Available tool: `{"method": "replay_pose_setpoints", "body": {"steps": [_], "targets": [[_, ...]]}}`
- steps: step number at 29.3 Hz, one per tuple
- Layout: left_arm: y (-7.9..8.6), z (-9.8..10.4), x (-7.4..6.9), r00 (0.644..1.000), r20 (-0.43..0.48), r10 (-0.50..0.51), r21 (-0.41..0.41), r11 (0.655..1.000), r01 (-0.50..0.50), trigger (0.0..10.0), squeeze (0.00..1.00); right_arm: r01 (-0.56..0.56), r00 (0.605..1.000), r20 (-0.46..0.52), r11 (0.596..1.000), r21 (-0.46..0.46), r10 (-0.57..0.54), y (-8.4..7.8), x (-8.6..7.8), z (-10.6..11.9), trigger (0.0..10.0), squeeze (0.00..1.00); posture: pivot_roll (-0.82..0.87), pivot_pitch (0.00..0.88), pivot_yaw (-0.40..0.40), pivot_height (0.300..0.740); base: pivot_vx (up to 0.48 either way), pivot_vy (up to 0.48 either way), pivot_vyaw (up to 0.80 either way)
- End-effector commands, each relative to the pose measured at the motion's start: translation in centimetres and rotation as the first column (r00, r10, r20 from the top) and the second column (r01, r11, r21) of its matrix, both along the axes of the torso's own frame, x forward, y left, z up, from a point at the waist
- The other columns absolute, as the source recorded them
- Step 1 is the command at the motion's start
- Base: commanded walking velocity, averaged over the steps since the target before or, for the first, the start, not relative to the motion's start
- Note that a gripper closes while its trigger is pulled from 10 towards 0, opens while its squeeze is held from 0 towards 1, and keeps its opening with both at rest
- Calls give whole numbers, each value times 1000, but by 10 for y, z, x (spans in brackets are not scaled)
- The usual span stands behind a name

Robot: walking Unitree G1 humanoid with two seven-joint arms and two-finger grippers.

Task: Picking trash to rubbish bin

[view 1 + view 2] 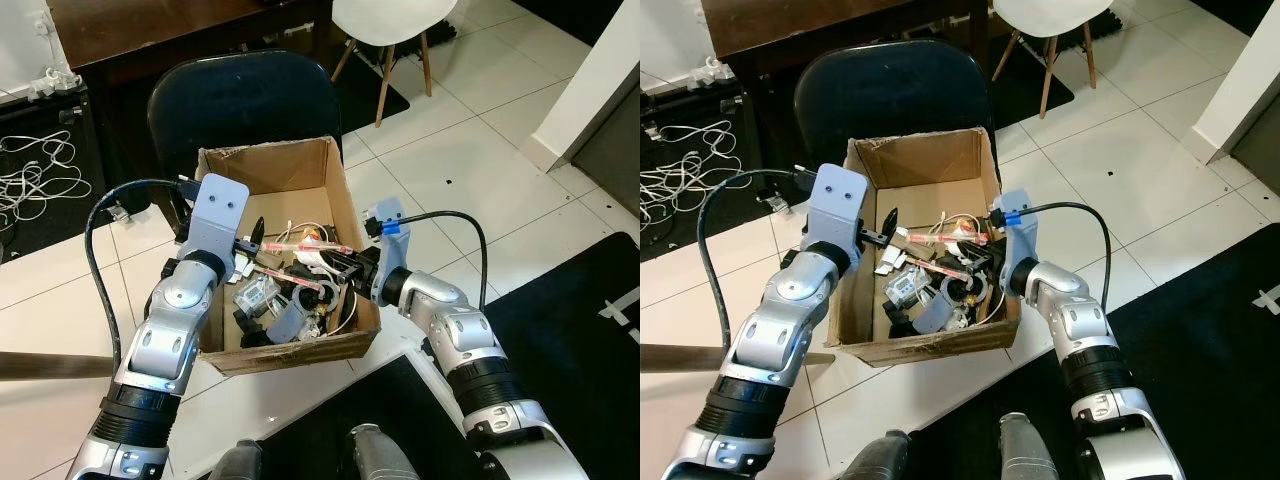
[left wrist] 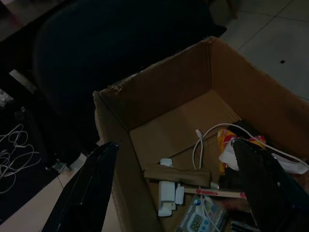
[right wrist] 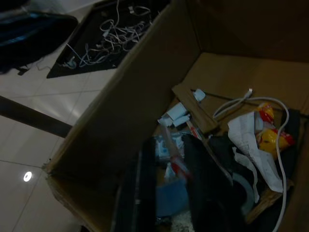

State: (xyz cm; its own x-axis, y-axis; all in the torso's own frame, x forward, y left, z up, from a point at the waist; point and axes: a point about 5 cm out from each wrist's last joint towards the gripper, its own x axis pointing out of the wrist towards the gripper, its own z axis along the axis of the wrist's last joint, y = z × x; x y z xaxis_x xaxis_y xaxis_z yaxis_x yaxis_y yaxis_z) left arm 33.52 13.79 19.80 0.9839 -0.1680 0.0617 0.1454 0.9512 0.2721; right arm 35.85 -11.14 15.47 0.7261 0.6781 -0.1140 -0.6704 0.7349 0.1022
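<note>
R claw (image 1: 340, 268) inside cardboard box (image 1: 300, 170), over trash (image 1: 290, 300), L claw (image 1: 252, 240) opposite

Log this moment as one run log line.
left claw: open, over cardboard box | right claw: inside box, above trash | box on black chair

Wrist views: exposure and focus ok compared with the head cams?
Both eye views: bright, sharp, cardboard box contents legible. Left wrist view: badly underexposed, black fingers soft. Right wrist view: dim, fingers blurred close to the lens, white cable readable.
</note>
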Motion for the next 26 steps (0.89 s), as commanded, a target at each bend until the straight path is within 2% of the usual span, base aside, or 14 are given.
{"method": "replay_pose_setpoints", "body": {"steps": [1, 2, 3, 4, 10, 13, 14, 16, 18, 20, 22, 26], "targets": [[5, -4, -2, 1000, -6, 18, 9, 1000, -18, 10000, 0, 4, 1000, -2, 1000, -14, -5, -1, 0, -4, 10000, 1000, 50, 363, 45, 740, 0, 0, 0], [5, -4, -2, 1000, -5, 19, 9, 1000, -19, 10000, 0, 22, 1000, 18, 999, -35, -22, -2, 1, -4, 10000, 1000, 49, 356, 46, 740, 0, 0, 0], [5, -4, -1, 1000, -5, 20, 9, 1000, -20, 10000, 0, 32, 999, 31, 998, -47, -31, -3, 3, -3, 10000, 765, 49, 352, 46, 740, 0, 0, 0], [5, -3, -1, 1000, -5, 22, 8, 1000, -22, 10000, 0, 41, 998, 47, 998, -53, -39, -3, 4, -2, 10000, 0, 49, 352, 46, 740, 0, 0, 0], [11, -2, -1, 997, -16, 72, -26, 997, -72, 10000, 0, 74, 991, 118, 996, -42, -69, -11, 6, 15, 10000, 0, 47, 307, 40, 740, 0, 0, 0], [17, 3, -4, 993, -13, 118, -139, 983, -119, 10000, 0, 210, 951, 210, 973, 95, -226, -31, 6, 44, 10000, 0, 44, 234, 33, 740, 0, 0, 0], [17, 3, -4, 993, -13, 118, -139, 983, -119, 10000, 0, 210, 951, 210, 973, 95, -226, -31, 6, 44, 10000, 0, 44, 234, 33, 740, 0, 0, 0], [17, 6, -5, 992, -9, 126, -212, 969, -125, 10000, 0, 294, 905, 255, 933, 206, -342, -45, 1, 61, 10000, 0, 45, 199, 30, 740, 0, 0, 0], [17, 5, -6, 992, -6, 125, -227, 966, -123, 10000, 0, 313, 890, 268, 921, 231, -369, -49, 0, 63, 10000, 0, 48, 176, 28, 740, 0, 0, 0], [18, 5, -10, 990, 10, 140, -292, 947, -131, 10000, 0, 370, 836, 313, 885, 285, -450, -59, -10, 70, 10000, 0, 49, 129, 39, 740, 0, 0, 0], [19, 0, -15, 990, 3, 141, -310, 941, -133, 10000, 0, 398, 809, 335, 869, 294, -484, -61, -19, 70, 10000, 0, 42, 109, 46, 740, 0, 0, 0], [20, -10, -23, 990, 8, 143, -316, 939, -133, 10000, 0, 410, 809, 347, 879, 244, -474, -53, -31, 58, 10000, 0, 36, 79, 44, 740, 0, 0, 0]]}}
